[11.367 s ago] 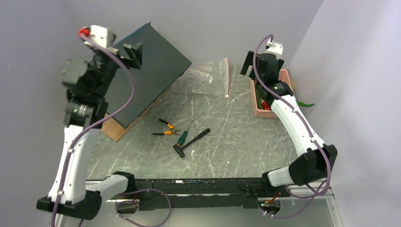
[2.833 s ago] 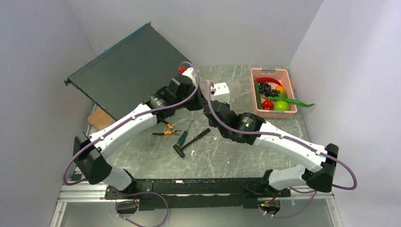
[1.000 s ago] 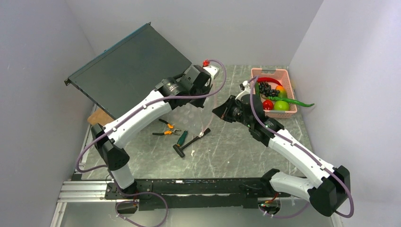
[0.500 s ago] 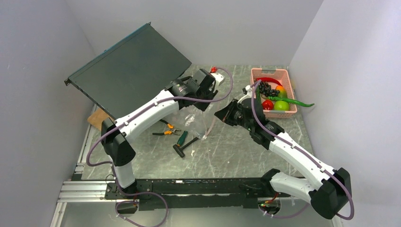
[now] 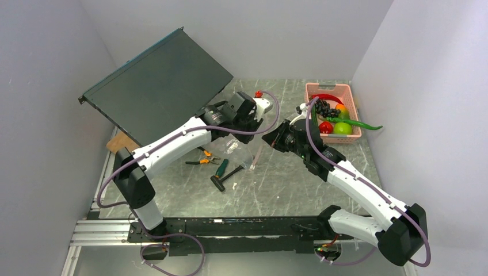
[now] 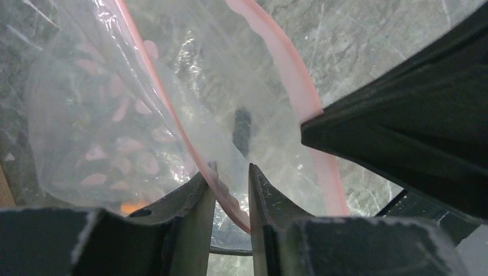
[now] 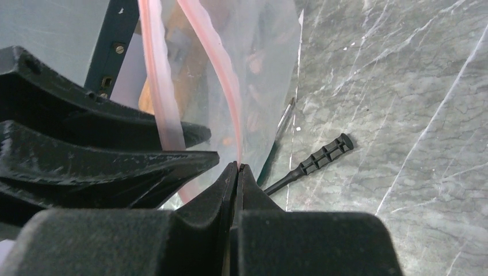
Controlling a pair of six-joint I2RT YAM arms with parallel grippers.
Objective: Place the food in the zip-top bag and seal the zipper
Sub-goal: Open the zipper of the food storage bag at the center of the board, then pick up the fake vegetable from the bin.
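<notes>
One zipper [image 6: 293, 86] pinched, left fingers [image 6: 230, 195] nearer right fingers [image 7: 237, 172]

The top camera sits high behind the arm bases, looking steeply down on the whole grey-green marbled table [image 5: 288, 190], far wall at 12 o'clock. Each wrist camera rides behind its gripper, left gripper [image 6: 229, 172] and right gripper [image 7: 237, 168], at very close range, jaws at 6 o'clock. Both share the clear crinkly plastic bag [image 6: 86, 115] with its pale pink strip [image 6: 290, 86].
</notes>
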